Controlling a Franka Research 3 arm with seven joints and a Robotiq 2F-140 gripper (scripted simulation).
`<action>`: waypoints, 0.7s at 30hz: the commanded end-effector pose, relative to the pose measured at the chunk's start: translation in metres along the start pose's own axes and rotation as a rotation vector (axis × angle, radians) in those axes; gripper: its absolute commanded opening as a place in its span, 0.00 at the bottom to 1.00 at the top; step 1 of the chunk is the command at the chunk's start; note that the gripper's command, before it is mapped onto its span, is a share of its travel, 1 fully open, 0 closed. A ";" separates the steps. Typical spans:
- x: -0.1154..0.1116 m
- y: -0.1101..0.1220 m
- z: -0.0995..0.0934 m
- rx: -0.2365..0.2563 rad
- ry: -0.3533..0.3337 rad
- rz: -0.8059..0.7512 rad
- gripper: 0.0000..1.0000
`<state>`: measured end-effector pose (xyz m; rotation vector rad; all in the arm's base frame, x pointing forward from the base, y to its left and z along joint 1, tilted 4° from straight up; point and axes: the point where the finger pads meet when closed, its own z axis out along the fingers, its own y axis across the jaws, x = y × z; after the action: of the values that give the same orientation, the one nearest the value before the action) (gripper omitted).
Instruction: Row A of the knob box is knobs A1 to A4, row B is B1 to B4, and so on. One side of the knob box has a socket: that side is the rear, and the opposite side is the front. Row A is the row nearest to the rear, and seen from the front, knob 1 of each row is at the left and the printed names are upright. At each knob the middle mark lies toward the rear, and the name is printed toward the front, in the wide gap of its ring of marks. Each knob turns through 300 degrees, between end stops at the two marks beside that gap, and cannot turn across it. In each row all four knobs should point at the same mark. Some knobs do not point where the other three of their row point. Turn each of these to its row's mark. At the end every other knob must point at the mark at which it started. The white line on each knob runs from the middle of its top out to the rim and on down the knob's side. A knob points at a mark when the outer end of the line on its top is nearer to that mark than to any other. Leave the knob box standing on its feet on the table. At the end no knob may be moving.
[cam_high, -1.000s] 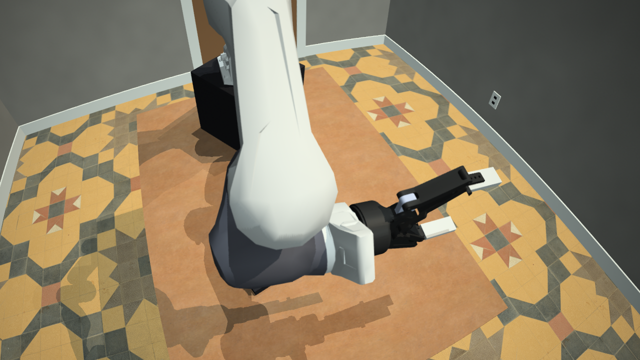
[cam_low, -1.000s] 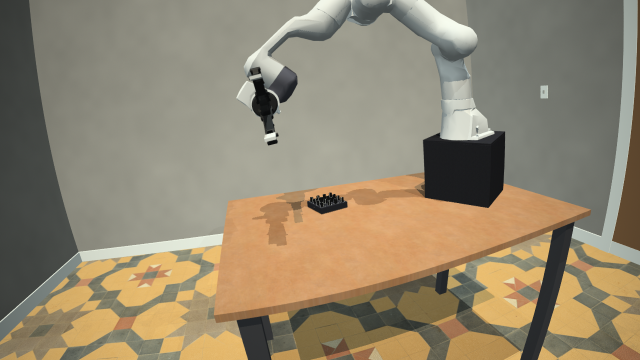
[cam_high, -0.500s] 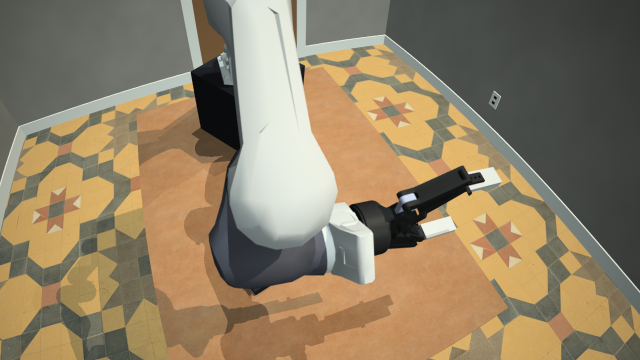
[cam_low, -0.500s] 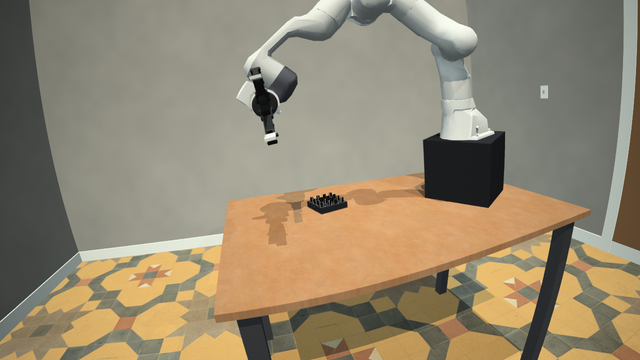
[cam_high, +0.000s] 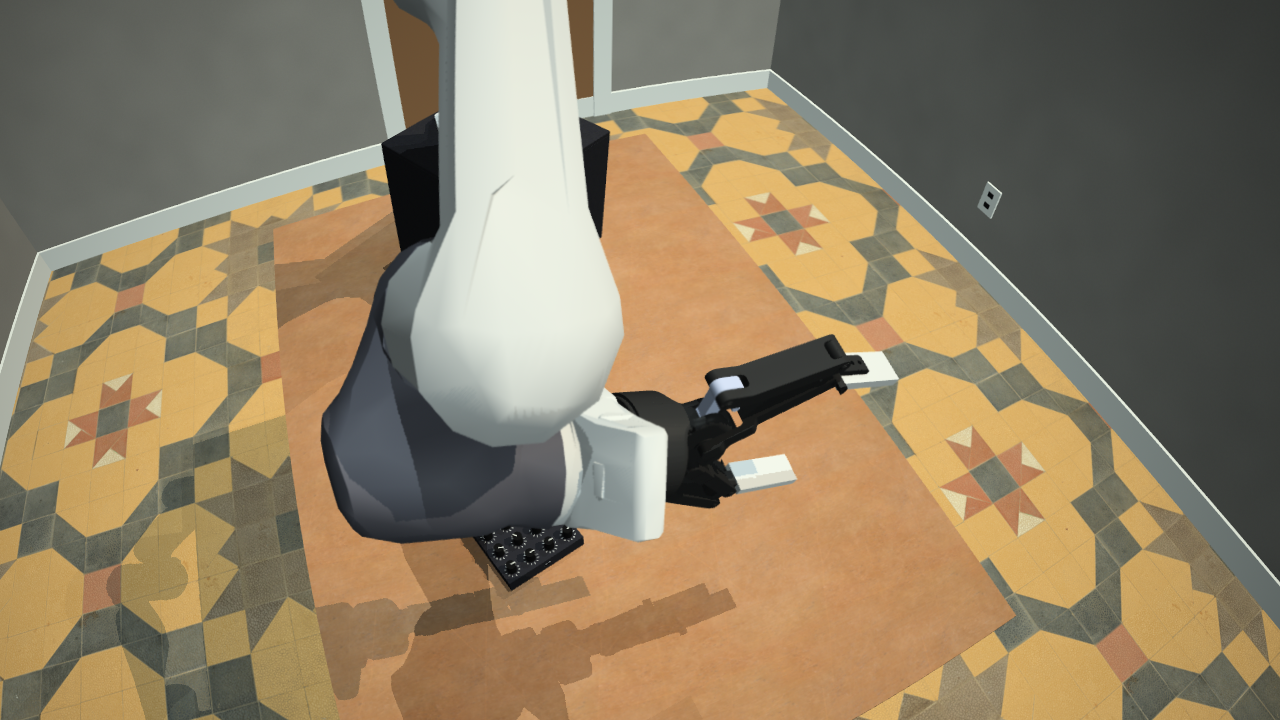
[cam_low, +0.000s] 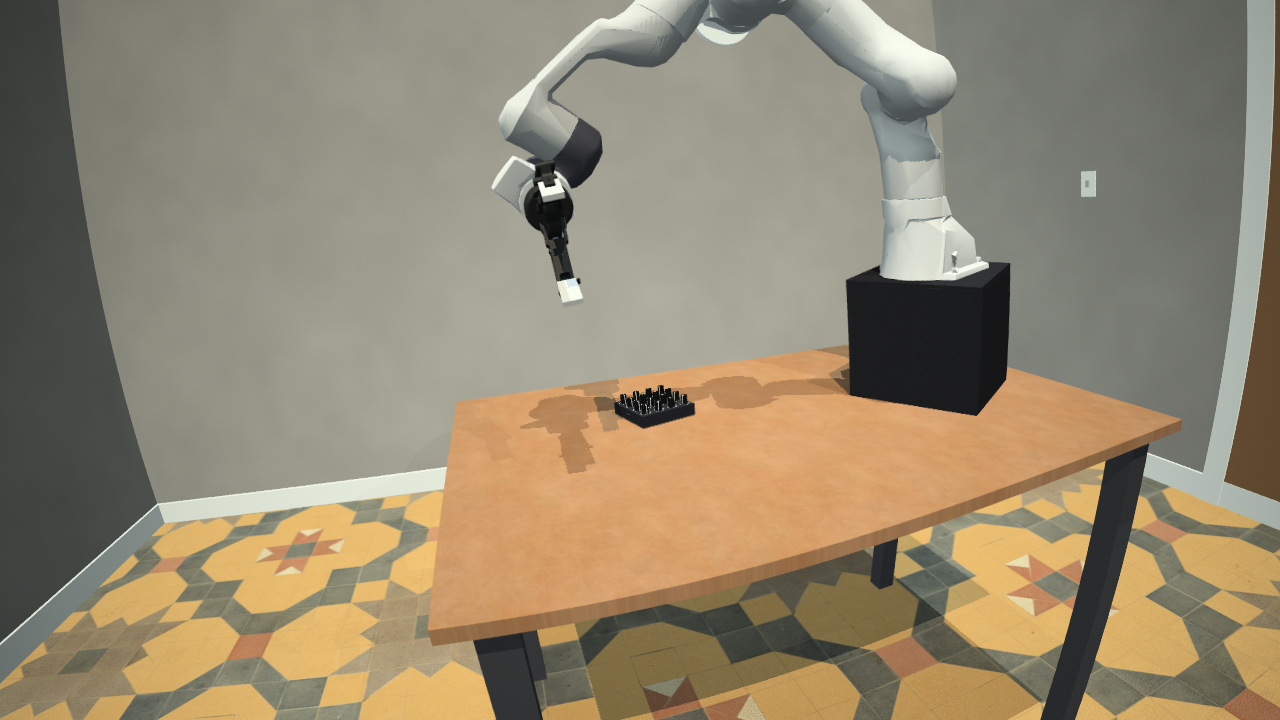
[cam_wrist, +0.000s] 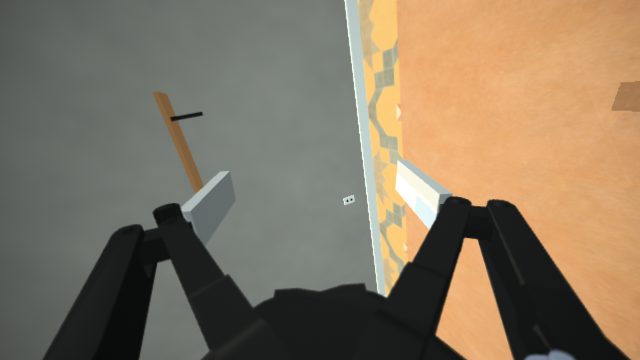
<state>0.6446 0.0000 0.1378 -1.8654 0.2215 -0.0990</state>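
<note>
My black two-finger gripper with pale pads (cam_high: 819, 420) (cam_low: 559, 240) (cam_wrist: 316, 197) is spread wide, holding nothing. The square black knob box (cam_high: 513, 584) (cam_low: 657, 419) sits lower centre in the top view; I should tip my fingers downward well above it, then align over one knob.

claw (cam_high: 819, 419) (cam_low: 560, 241) (cam_wrist: 315, 180): lower, tilted differently | knob box (cam_high: 524, 557) (cam_low: 655, 410): more visible from above
</note>
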 end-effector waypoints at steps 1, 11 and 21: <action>-0.015 0.033 -0.011 -0.131 -0.013 -0.085 1.00; -0.045 0.091 -0.042 -0.357 -0.042 -0.154 1.00; -0.068 0.136 -0.066 -0.531 -0.065 -0.207 1.00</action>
<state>0.5517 -0.0720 0.0436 -2.3361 0.0695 -0.0652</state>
